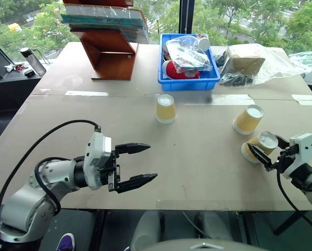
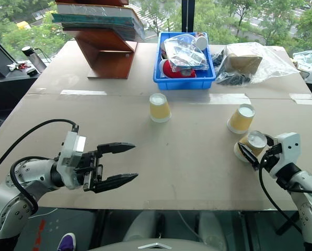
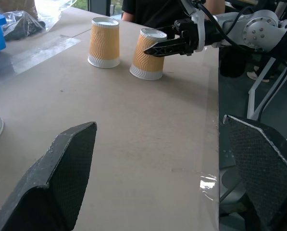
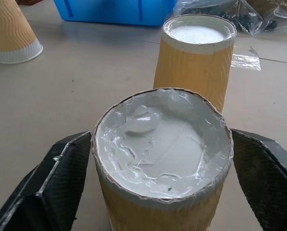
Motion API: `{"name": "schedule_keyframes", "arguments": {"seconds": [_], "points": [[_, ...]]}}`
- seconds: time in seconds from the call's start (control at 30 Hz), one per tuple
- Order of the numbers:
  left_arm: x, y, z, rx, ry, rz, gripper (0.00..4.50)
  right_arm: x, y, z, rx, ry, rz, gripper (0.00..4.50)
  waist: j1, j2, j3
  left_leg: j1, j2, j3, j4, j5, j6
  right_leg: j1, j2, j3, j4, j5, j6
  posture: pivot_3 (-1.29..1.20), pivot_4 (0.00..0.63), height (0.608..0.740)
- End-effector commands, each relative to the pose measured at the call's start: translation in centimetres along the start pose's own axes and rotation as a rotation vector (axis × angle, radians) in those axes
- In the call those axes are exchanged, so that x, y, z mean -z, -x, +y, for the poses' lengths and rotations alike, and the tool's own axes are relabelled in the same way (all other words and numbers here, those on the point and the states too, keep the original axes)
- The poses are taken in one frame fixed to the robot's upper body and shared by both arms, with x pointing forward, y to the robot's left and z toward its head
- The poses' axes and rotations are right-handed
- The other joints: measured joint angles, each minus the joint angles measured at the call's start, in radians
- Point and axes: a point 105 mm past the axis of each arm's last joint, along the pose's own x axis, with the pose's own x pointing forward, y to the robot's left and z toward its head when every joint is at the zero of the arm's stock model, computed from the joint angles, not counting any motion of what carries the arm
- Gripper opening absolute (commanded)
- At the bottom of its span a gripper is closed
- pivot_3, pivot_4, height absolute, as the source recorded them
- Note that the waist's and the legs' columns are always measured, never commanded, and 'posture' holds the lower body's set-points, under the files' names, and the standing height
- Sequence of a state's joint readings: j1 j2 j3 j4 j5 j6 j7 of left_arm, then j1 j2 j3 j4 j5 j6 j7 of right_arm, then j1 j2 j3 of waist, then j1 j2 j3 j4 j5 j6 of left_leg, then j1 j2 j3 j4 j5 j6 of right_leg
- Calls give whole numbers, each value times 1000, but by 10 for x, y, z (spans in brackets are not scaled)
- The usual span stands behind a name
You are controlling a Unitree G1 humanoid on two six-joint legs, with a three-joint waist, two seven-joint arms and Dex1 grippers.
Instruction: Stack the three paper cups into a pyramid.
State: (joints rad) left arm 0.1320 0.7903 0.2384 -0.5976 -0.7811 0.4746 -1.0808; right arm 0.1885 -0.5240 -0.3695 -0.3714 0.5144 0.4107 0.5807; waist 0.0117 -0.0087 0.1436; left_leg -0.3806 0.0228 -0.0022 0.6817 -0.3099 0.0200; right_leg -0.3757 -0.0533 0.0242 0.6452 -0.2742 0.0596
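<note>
Head views: I count three cups, all upside down on the table (image 1: 145,172). Cup one (image 1: 165,108) stands alone in the middle, just in front of the blue bin (image 1: 188,81); cup two (image 1: 247,119) stands toward the right edge; cup three (image 1: 262,146) is just beside it, nearer me, leaning a little. Two grippers: my left gripper (image 1: 136,166) hangs over bare table on the near left, fingers wide apart, holding nothing; my right gripper (image 1: 266,155) has cup three between its fingers. Other stock: one wooden rack (image 1: 110,49), one clear bag (image 1: 252,63), both well apart from the work. Left wrist view: cups two (image 3: 104,42) and three (image 3: 148,53) stand side by side, almost touching, and the right gripper's near finger (image 3: 165,47) lies against cup three's wall. Right wrist view: cup three (image 4: 161,159) sits squarely between both fingers (image 4: 61,178), walls at or almost at the pads; I cannot tell if the squeeze is firm yet. Cup two (image 4: 197,57) stands right behind it. Step in hand, as I judge it: grasping cup three. To do it well I would close gently so the paper wall does not buckle, keep the grip centred, and lift straight up so cup two is not knocked.
</note>
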Motion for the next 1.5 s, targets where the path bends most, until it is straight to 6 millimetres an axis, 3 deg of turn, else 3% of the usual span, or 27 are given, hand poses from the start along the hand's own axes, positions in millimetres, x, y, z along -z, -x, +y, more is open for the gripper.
{"name": "schedule_keyframes", "arguments": {"seconds": [0.03,0.3,0.47,0.6,0.77,1.27,1.5], "points": [[-9,1,-2,2,-36,-21,4426,-10,1,-2,5,27,-38,2817,0,0,0,0,0,0,0,0,0,0,0,0,0,0,0,0,150,740],[-8,3,-1,-19,-28,-21,4426,-23,-1,14,-77,76,-53,2817,0,0,0,0,0,0,0,0,0,0,0,0,0,0,0,0,150,740],[3,6,-5,-41,6,-4,4426,-36,-15,98,-505,180,-41,2817,-14,0,0,0,1,-1,0,0,0,0,0,0,0,0,0,0,150,740],[5,9,-7,-59,17,2,4426,-43,-32,133,-674,206,-58,2817,-24,0,1,0,1,-1,0,0,0,0,0,0,0,0,0,0,150,740],[5,10,-8,-80,20,4,4426,-37,-47,158,-812,239,-16,2817,-19,-1,1,-2,0,-3,0,0,0,-1,-1,-2,-1,0,0,0,150,740],[8,20,-21,-142,39,24,4426,-27,-65,137,-761,308,55,2817,-22,-2,2,-2,0,-2,0,0,-1,-2,-1,-2,-1,0,0,0,150,740],[9,21,-21,-157,40,18,4426,-35,-73,126,-718,327,42,2817,-23,-2,2,-2,0,-2,0,0,-1,-2,-1,-2,-1,0,0,0,150,740]]}}
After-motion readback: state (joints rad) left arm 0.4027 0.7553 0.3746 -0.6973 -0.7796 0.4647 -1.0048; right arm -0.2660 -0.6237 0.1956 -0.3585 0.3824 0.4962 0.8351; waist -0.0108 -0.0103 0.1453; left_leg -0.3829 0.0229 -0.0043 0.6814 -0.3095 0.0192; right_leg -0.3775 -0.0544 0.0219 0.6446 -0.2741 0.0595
